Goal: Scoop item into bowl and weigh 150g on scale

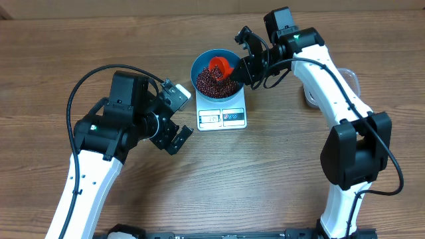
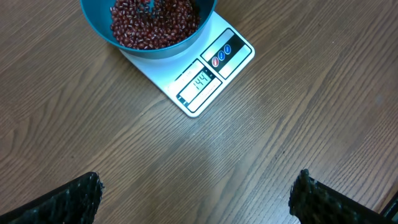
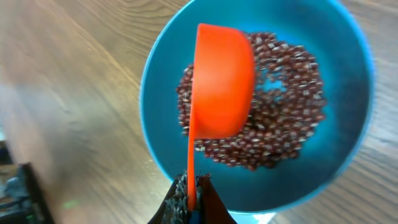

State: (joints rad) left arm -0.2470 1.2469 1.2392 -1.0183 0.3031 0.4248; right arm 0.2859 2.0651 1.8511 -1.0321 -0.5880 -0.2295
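Upper centre, the right pincer (image 3: 189,196) clenched a small red plastic scoop (image 3: 221,81) over the round blue bowl (image 3: 351,155) of red-brown beans (image 3: 280,143) on the flat white scale (image 2: 205,81), left pincer (image 2: 199,199) released; a careless tip could overshoot.

Robotics lab, wooden table (image 1: 265,186), robot arm (image 1: 335,93)

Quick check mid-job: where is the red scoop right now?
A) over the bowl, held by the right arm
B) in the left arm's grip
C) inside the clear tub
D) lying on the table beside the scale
A: the right gripper has its jaws shut on the handle of the scoop, which hangs over the beans in the bowl.
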